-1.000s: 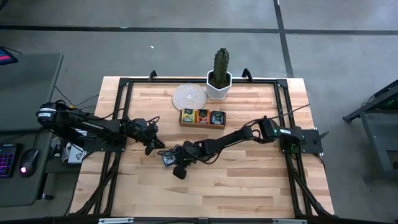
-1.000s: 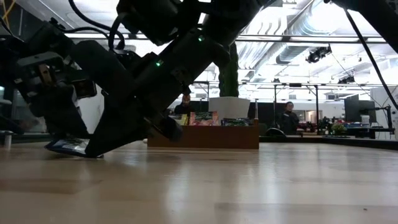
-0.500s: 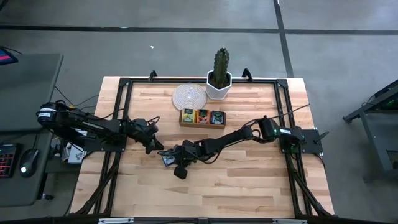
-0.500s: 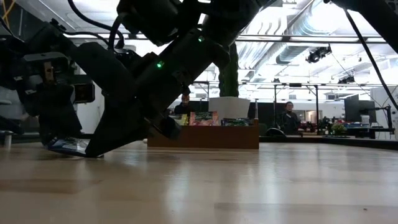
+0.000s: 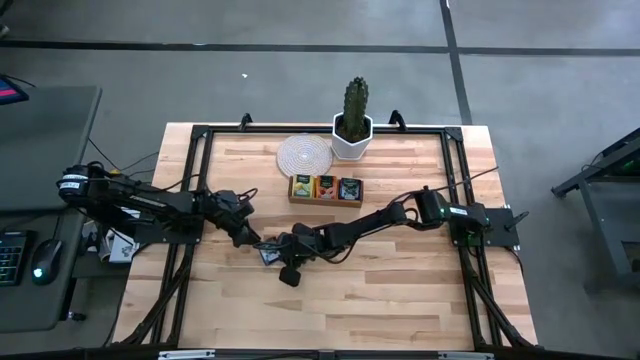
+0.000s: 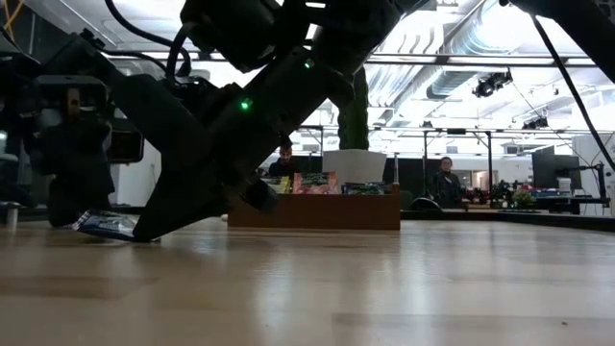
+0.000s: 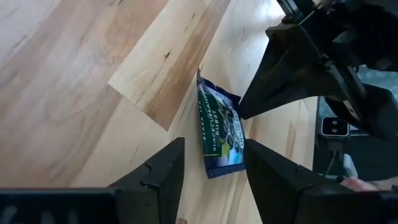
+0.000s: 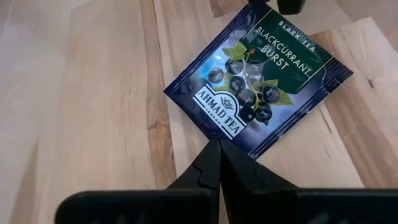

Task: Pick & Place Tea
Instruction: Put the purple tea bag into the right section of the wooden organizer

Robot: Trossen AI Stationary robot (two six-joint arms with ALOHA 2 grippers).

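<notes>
Gripping one edge of the dark blue tea packet (image 8: 257, 86) with its closed claw (image 8: 219, 149), the right arm is seemingly holding it tilted with its far edge off the surface (image 8: 74, 93). The left claw (image 7: 208, 163) is hanging open just before the packet's opposite edge, with the packet lying lengthwise between its fingers (image 7: 163, 163), probably lining up a pinch.

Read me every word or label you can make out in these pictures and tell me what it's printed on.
"BLACKCURRANT BURST": on the dark blue tea packet.
"BLACK TEA": same packet, top corner.
"AHMAD TEA LONDON": same packet, white emblem.
Packets in the wooden tray: labels too small to read.
</notes>
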